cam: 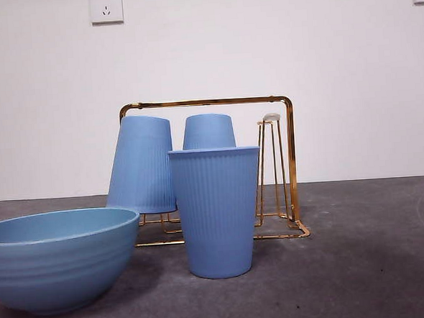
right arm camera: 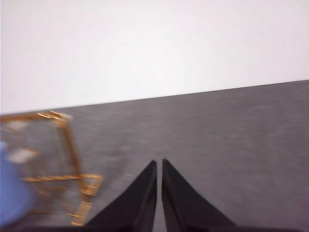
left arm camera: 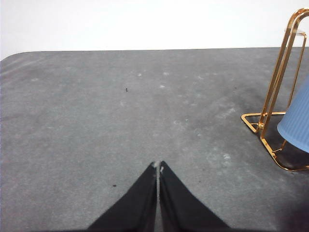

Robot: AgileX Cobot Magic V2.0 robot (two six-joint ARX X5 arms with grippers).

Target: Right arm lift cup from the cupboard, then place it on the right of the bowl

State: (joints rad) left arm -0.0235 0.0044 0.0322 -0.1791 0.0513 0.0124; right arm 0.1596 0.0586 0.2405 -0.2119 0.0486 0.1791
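Note:
A ribbed light-blue cup (cam: 216, 210) stands upright on the grey table, in front of the gold wire cupboard (cam: 291, 154) and just right of the wide blue bowl (cam: 56, 256). Two more cups hang upside down on the cupboard's pegs, one tilted at the left (cam: 142, 165) and one behind the standing cup (cam: 208, 131). My right gripper (right arm camera: 159, 163) is shut and empty, away from the cupboard (right arm camera: 72, 145), which shows blurred to one side. My left gripper (left arm camera: 158, 166) is shut and empty over bare table, with the cupboard's edge (left arm camera: 275, 96) and a cup's rim (left arm camera: 297, 123) to its side. Neither arm shows in the front view.
A bare gold peg (cam: 272, 162) stands at the cupboard's right end. A white wall with two sockets (cam: 106, 7) is behind the table. Grey table surface (cam: 376, 250) stretches to the right of the standing cup.

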